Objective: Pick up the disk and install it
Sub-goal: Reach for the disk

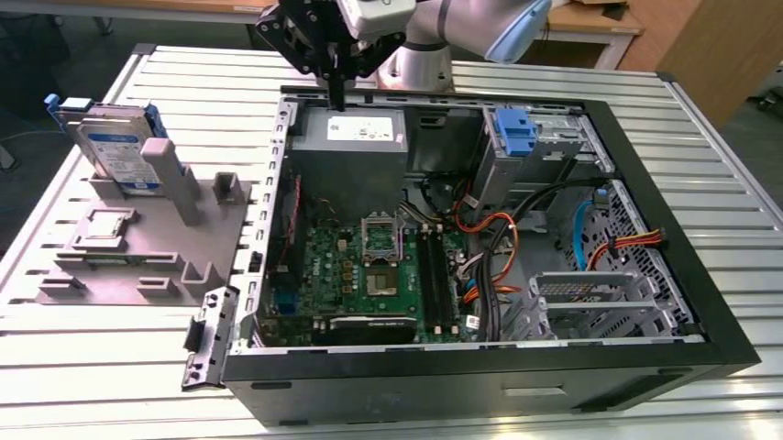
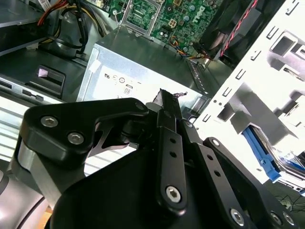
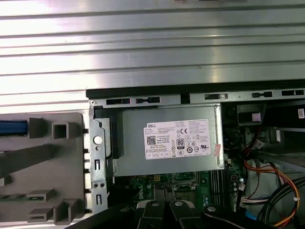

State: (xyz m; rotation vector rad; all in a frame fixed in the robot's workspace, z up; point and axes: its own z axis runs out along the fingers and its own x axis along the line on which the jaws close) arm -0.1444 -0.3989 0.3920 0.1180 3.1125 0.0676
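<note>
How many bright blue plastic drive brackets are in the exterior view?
2. One bright blue carrier frames the silver-grey rectangular disk standing on the grey fixture block at the exterior view's left; one bracket sits in the black case's upper drive bay. Others may be hidden.

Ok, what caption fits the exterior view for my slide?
Shut pincer hovers over the open case; disk stands on the grey fixture beside it.

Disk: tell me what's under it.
The disk stands on edge on the grey fixture, at the exterior view's left. A fixture post covers its lower corner, so how its bottom edge seats cannot be seen.
</note>
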